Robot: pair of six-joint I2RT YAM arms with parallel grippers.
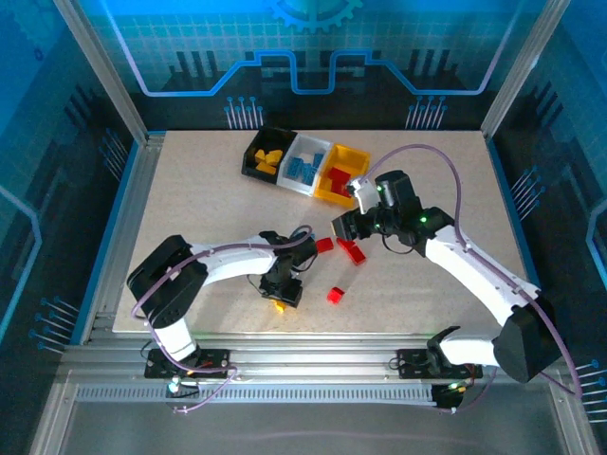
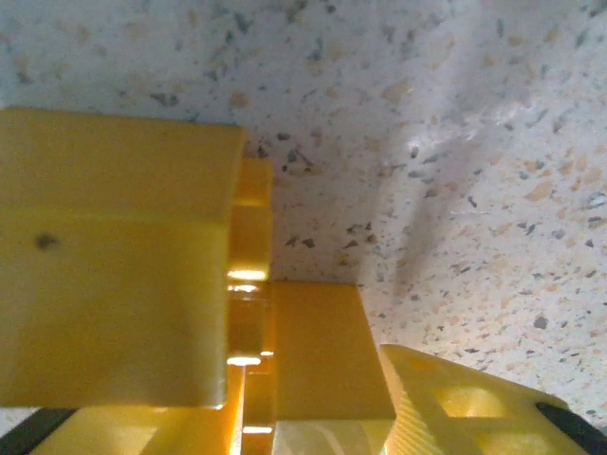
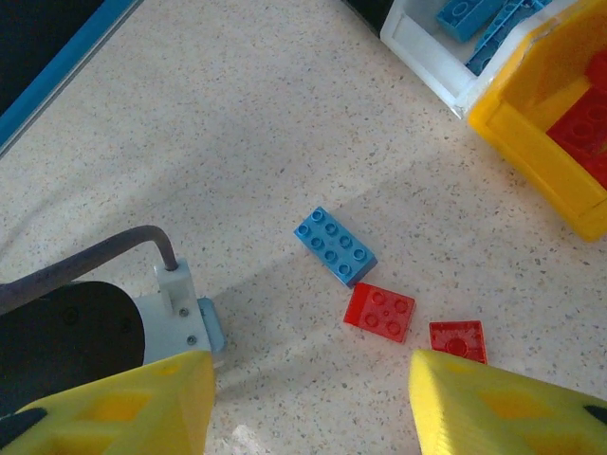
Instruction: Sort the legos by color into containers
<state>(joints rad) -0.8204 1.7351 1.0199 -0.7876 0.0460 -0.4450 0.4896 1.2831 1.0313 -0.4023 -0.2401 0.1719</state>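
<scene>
Your left tool (image 1: 283, 289) is closing on a yellow-orange lego (image 2: 318, 360), low over the speckled beige worktop (image 1: 190, 209) inside a blue-lit, metal-framed booth. Rightward, one blue lego (image 3: 335, 246) and two red legos (image 3: 379, 311) lie loose under your right tool (image 3: 311, 389), spread wide and empty. At the back, the black bin (image 1: 248, 161) holds yellow, the white bin (image 1: 296, 185) blue and the yellow-orange bin (image 1: 332, 196) red.

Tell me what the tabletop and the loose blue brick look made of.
Tabletop: speckled beige, matte, likely stone-look composite or laminate; unclear which. Blue brick: moulded plastic, smooth with slight sheen on its round studs.
</scene>
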